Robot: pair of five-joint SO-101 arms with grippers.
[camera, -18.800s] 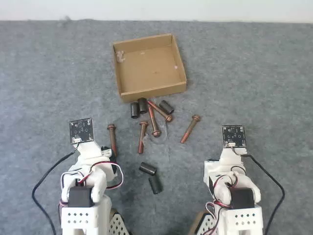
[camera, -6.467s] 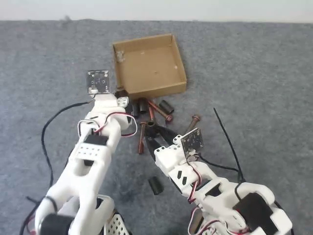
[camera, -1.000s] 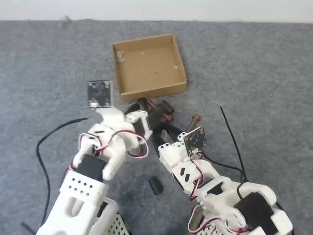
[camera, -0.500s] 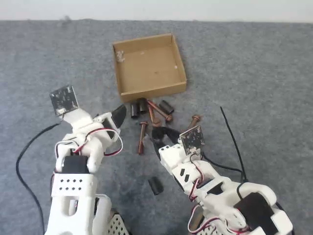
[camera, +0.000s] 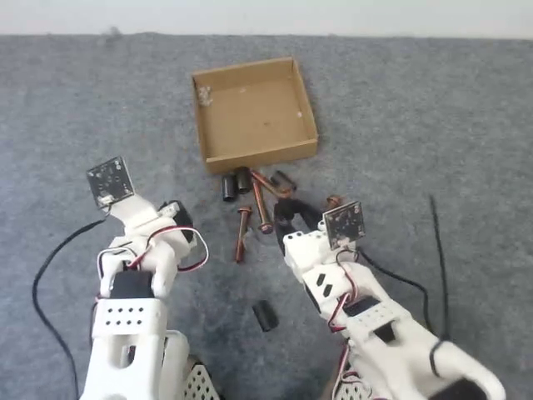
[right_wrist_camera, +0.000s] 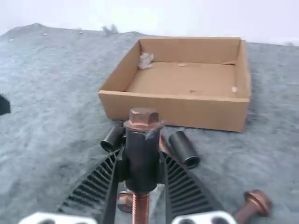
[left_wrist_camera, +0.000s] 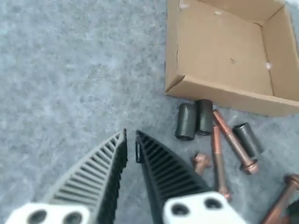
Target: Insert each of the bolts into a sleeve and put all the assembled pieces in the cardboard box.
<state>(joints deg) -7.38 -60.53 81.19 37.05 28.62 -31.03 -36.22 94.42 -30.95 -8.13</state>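
My right gripper (right_wrist_camera: pixel 140 164) is shut on a black sleeve (right_wrist_camera: pixel 139 147) with a copper bolt (right_wrist_camera: pixel 143 119) pushed through it, head toward the cardboard box (right_wrist_camera: pixel 187 111). From above, that gripper (camera: pixel 290 213) hovers over the pile just in front of the box (camera: pixel 218 118). My left gripper (left_wrist_camera: pixel 130 138) is shut with nothing in it, and sits left of the pile over bare carpet (camera: pixel 176 215). Two sleeves (camera: pixel 234 184) lie side by side by the box's front wall, with loose bolts (camera: pixel 241 233) beside them.
Another black sleeve (camera: pixel 264 315) lies alone on the grey carpet between the two arm bases. A third sleeve (left_wrist_camera: pixel 246 139) and a bolt (left_wrist_camera: pixel 231 141) lie right of the paired sleeves. A bolt head (camera: pixel 335 201) shows by the right wrist's camera board.
My left gripper has pulled back from the pile, away from the right gripper, to the left. My right gripper has shifted right and toward the box with the sleeve and bolt.
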